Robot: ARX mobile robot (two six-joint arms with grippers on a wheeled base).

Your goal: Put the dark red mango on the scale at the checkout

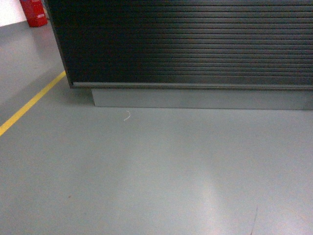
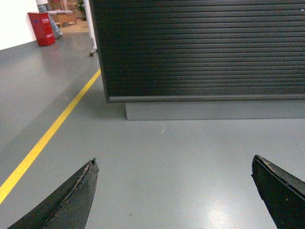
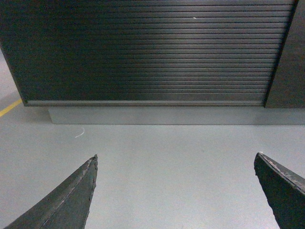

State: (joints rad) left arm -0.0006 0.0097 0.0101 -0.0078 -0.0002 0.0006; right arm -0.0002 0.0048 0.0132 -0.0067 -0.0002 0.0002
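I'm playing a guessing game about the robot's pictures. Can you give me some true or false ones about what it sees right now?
1. The ribbed black front of the checkout counter stands on a plain grey base plinth. True.
2. The left hand is squeezing a mango. False: its fingers are spread wide with only bare grey floor between them, and no mango shows in any view.
3. A yellow painted line runs across the floor left of the counter. True.
4. The right hand is shut tight. False: it is open and empty.
5. The white scale sits on the floor. False: no scale is in view.
6. A red object stands far back on the left. True.
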